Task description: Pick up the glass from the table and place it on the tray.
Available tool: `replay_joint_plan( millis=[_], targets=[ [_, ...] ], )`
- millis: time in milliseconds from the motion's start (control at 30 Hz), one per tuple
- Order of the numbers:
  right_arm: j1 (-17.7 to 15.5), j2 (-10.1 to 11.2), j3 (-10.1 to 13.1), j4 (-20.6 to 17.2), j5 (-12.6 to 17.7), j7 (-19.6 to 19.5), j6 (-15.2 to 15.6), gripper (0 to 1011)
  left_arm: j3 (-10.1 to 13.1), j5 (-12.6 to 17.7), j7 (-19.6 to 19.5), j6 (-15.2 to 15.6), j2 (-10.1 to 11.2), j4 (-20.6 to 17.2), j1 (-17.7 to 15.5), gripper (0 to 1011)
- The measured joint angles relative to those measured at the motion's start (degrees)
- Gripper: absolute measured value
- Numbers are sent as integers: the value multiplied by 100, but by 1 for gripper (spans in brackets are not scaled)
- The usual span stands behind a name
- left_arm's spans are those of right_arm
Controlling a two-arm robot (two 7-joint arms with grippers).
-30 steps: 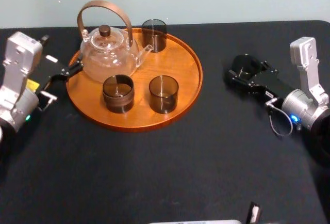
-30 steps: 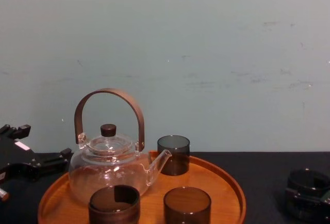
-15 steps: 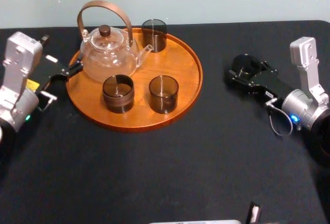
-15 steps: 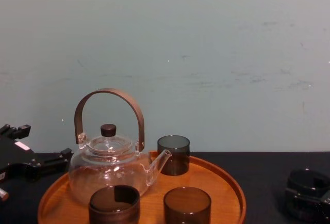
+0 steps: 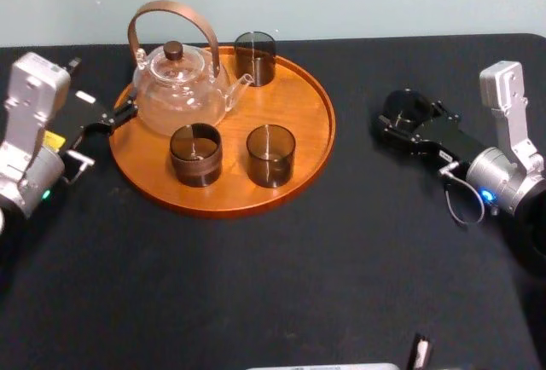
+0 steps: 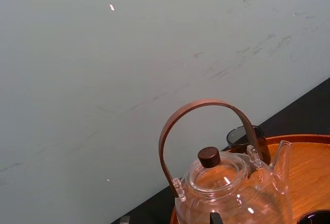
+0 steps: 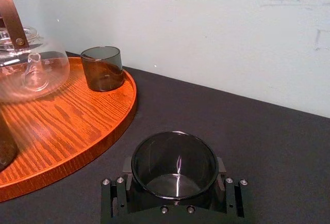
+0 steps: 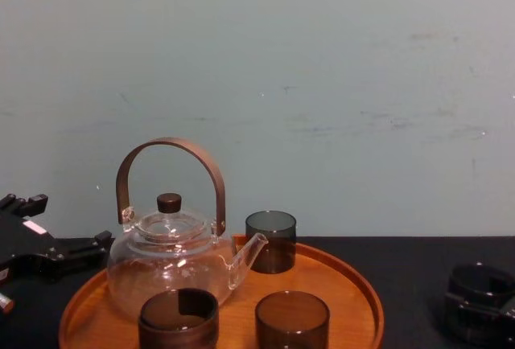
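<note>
In the head view the round wooden tray (image 5: 300, 104) lies in the upper left part of the frame on the black desk (image 5: 341, 259). On it stand a clear glass teapot (image 5: 179, 87) with a brown arched handle, toward the tray's upper left, and three smoky tumblers: the far tumbler (image 5: 255, 57) at the tray's top edge just right of the spout, the left front tumbler (image 5: 195, 154) below the teapot, and the right front tumbler (image 5: 270, 155) beside it, the two apart from each other. The glass (image 7: 174, 162), a fourth smoky tumbler, stands upright on the desk at the right of the head view, off the tray and well apart from its rim. The right end effector (image 5: 405, 116) reaches in from the right edge toward the upper left and sits around this glass; in the right wrist view the glass is between its two black fingers, whose pads look to be touching the glass wall on either side, so it is clamped on the glass, which rests on the desk. The left end effector (image 5: 119, 116) is held up at the left of the frame, pointing at the tray's left rim just beside the teapot; whether it is apart or together cannot be told.
</note>
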Motion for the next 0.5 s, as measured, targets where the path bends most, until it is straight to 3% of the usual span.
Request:
replay_joint_plan(
  millis=[500],
  targets=[
    [0,0,0,0,0,0,0,904,0,0,0,0,0,0,0,1001]
  ],
)
